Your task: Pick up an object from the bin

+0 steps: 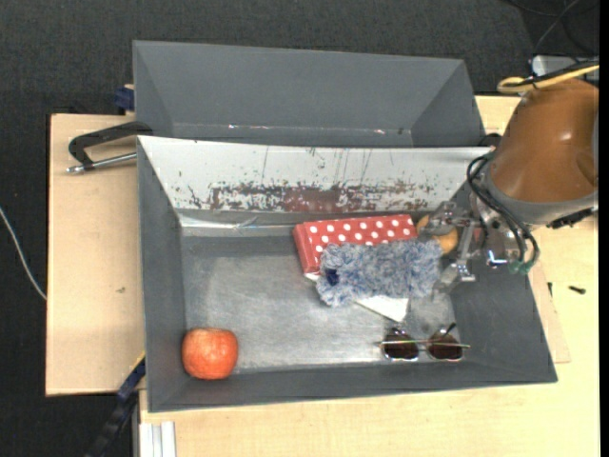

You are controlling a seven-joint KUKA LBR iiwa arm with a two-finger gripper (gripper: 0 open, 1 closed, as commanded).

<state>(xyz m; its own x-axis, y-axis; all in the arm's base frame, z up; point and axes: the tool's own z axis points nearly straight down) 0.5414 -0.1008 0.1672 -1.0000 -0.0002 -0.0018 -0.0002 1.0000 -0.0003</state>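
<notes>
Pincer sits at 3 o'clock in the bin, at the right edge of a blue-grey fuzzy cloth that laps over a red dotted box; whether it is spread or pressed together, cannot tell. Cloth is the likeliest pick, being nearest, on top and loose. Sunglasses lie at 5 o'clock and a red apple at 7, both apart.

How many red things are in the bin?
2: a round red fruit in the bottom-left corner, and a red dotted box by the back wall. The fluffy blue cloth may hide more.
</notes>
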